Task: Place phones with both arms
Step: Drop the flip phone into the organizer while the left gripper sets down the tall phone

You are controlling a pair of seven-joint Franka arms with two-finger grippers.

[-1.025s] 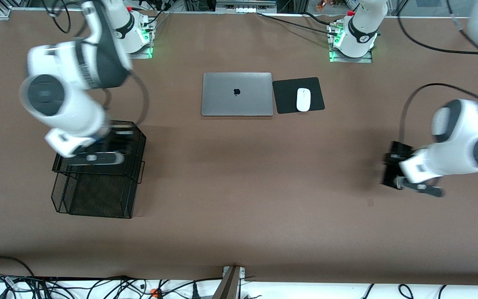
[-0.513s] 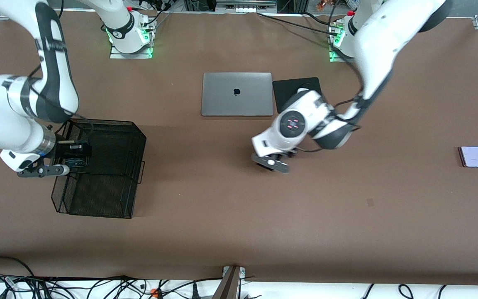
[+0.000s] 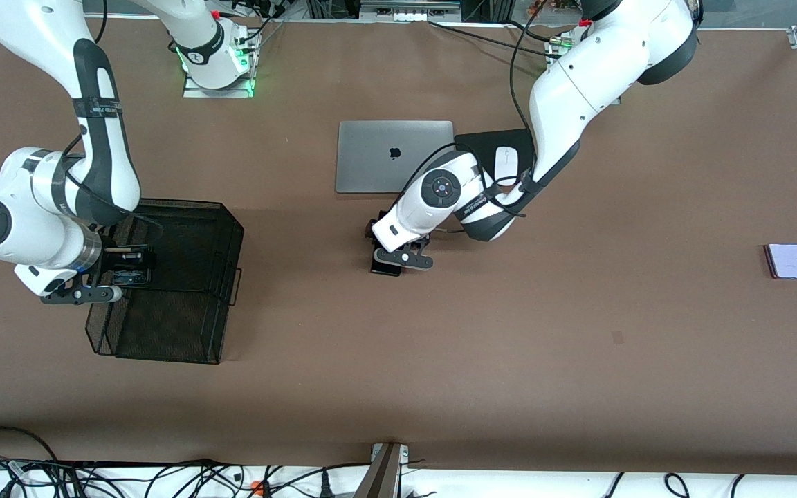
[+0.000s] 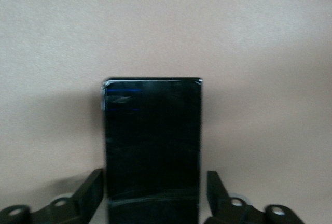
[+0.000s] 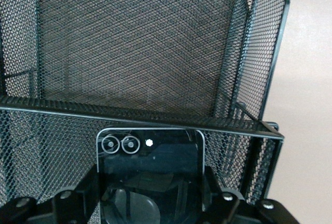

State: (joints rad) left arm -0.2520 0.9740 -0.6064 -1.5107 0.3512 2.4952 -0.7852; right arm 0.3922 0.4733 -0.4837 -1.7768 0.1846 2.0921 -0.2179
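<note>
On the brown bench (image 3: 578, 360) the biggest thing is the black mesh basket (image 3: 170, 290) at the right arm's end; its wrist view shows bare mesh inside. The right pincer (image 3: 125, 268) hangs over the basket's rim, clamped on a black flip phone (image 5: 150, 167), twin lenses showing. Near the laptop (image 3: 378, 155), the left pincer (image 3: 398, 259) is low over a slim black phone (image 4: 152, 146) lying flat; the wrist view shows the fingers (image 4: 88, 198) spread, just clear of its edges. A pale phone (image 3: 786, 261) lies on the left arm's side of the bench.
</note>
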